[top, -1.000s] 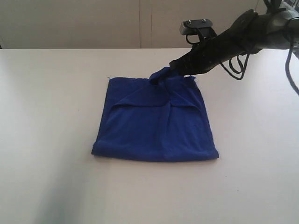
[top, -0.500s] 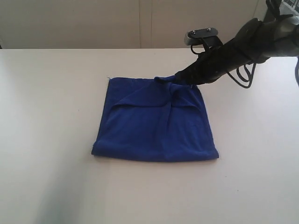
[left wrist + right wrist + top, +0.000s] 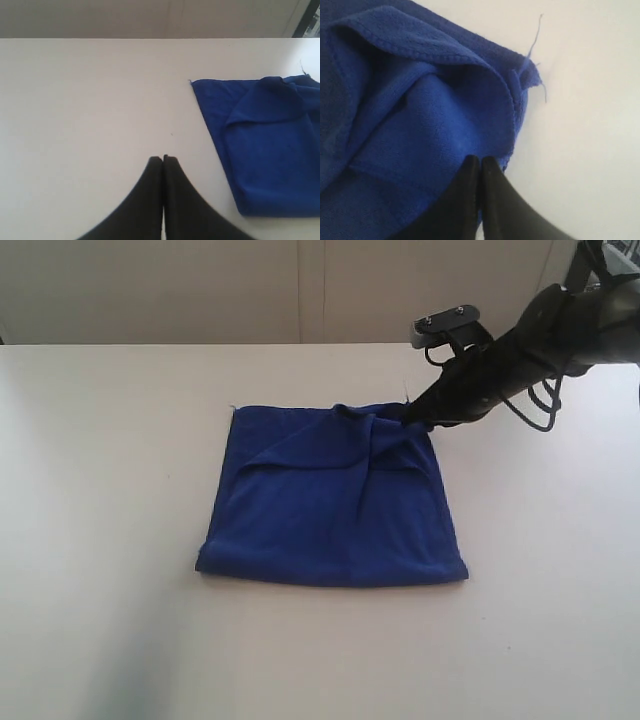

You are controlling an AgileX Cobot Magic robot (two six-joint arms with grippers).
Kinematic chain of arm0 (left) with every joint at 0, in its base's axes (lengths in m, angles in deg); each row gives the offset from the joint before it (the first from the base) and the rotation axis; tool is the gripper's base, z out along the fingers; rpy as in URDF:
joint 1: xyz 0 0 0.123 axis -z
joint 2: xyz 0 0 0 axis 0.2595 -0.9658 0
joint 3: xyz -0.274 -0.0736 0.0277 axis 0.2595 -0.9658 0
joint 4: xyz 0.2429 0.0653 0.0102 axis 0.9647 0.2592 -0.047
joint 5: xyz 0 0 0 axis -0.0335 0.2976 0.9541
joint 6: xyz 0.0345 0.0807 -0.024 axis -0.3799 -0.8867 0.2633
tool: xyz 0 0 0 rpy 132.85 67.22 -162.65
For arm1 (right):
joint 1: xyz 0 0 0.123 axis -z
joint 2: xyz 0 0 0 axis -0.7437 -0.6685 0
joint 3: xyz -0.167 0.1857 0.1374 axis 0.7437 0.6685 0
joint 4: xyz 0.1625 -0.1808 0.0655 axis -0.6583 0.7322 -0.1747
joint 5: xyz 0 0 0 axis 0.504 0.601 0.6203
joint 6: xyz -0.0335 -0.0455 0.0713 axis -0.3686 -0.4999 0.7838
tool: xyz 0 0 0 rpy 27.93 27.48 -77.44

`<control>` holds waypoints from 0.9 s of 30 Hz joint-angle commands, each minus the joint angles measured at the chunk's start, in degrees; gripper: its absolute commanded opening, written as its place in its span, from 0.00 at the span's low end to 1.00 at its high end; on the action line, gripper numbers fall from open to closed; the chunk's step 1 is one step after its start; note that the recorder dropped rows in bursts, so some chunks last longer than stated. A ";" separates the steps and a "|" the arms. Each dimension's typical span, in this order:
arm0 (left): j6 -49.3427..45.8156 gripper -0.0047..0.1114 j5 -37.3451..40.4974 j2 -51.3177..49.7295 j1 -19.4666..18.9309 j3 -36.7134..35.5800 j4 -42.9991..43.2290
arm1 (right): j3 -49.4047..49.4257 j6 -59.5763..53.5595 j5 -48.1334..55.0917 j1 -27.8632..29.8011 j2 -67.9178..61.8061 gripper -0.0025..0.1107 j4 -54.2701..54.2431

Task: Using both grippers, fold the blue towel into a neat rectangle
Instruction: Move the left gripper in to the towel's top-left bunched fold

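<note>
Looking at blue towel (image 3: 330, 510) folded square-ish in middle of surface (image 3: 100, 440), far right corner bunched. Got right hand (image 3: 418, 420) clenched at that corner's edge, can't tell if pinching cloth. Got left hand (image 3: 163, 159) clenched empty, apart from towel. Loads of bare surface around.

The left gripper (image 3: 163, 158) points out over the white table (image 3: 85, 100), its black fingers pressed together (nothing between them). The blue towel (image 3: 265, 145) lies folded, apart from it, one layer rumpled.
</note>
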 commanded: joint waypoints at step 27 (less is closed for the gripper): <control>-37.43 0.04 -1.73 -50.62 18.97 30.14 -35.65 | 0.08 2.22 -0.08 0.62 -0.44 0.02 0.91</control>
